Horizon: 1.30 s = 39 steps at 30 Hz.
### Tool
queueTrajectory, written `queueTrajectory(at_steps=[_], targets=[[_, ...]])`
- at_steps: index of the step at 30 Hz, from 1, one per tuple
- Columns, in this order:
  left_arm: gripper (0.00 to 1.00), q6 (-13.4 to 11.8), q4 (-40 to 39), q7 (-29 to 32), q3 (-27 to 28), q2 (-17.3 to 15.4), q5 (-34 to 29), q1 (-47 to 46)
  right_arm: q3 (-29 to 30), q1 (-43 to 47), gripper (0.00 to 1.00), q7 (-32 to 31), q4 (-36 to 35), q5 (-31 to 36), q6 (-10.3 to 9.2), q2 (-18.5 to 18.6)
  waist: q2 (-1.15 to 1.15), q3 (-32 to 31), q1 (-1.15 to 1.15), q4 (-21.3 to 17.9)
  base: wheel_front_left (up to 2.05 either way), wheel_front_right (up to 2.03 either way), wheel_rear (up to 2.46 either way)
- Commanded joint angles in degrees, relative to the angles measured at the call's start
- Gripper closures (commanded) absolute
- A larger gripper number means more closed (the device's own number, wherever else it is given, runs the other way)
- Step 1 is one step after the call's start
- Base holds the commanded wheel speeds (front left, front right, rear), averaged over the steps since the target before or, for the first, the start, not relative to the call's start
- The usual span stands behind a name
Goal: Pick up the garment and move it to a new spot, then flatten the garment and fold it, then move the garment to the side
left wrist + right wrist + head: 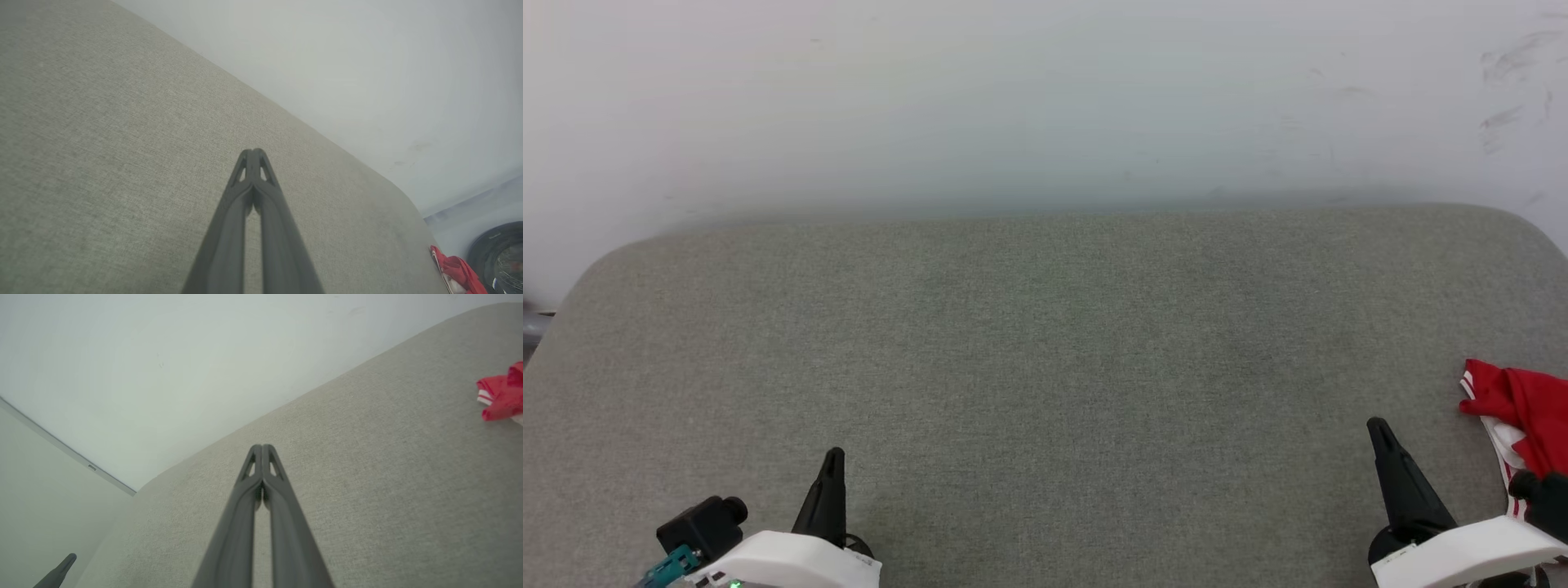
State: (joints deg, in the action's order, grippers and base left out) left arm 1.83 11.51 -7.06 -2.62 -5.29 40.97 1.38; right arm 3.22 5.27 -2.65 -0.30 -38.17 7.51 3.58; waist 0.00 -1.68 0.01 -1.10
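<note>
Lying bunched at the right edge of the desk (1045, 343), near the right tool (1378, 426), the garment (1523, 404) looked thin and slack, so a careless nudge could probably push it off the edge. Both the right tool and the left tool (834, 454) were pressed fully shut and held nothing, so reaching in like that would likely only shove the heap. Just bare grey desk lay between right tool and garment, with a pale wall (1045, 98) behind.

The garment (1521, 408), a bright red jersey with white-and-red striped trim, is seen crumpled in a loose heap, its white inside partly exposed, at the right end of the grey fabric surface (1045, 367), partly cut off from view.
</note>
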Motion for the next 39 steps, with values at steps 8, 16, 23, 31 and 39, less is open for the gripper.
queueTrajectory(at_steps=[8, 16, 23, 31, 39], targets=[[1.0, 0.97, -0.21, 1.86, 1.56, 0.19, 7.23, -2.5, 0.18, -2.94, 1.0, -0.23, 1.34, -8.11, -0.01, 0.58, 0.0, 0.16, 0.0, 0.1, 0.0, 0.0, 0.0], [1.0, 1.6, 0.12, 3.35, 2.58, 0.49, 12.92, -3.21, 0.32, -4.06, 1.0, -0.5, 3.0, -14.26, -0.01, 0.64, 0.0, 0.32, 0.0, 0.19, 0.0, 0.0, 0.0], [1.0, 2.13, 0.39, 4.6, 3.38, 0.75, 17.54, -3.84, 0.45, -4.99, 1.0, -0.71, 4.36, -19.28, -0.01, 0.66, 0.0, 0.45, -0.01, 0.27, 0.0, 0.0, 0.0], [1.0, 2.61, 0.68, 5.81, 4.18, 0.97, 21.84, -4.38, 0.6, -5.97, 1.0, -0.93, 5.61, -23.9, -0.01, 0.66, 0.0, 0.59, -0.01, 0.35, 0.0, 0.0, 0.0], [1.0, 3.11, 0.97, 7.03, 4.95, 1.2, 26.46, -4.95, 0.79, -6.87, 1.0, -1.26, 6.99, -28.86, -0.02, 0.64, 0.0, 0.74, -0.01, 0.44, 0.0, 0.0, 0.0]])
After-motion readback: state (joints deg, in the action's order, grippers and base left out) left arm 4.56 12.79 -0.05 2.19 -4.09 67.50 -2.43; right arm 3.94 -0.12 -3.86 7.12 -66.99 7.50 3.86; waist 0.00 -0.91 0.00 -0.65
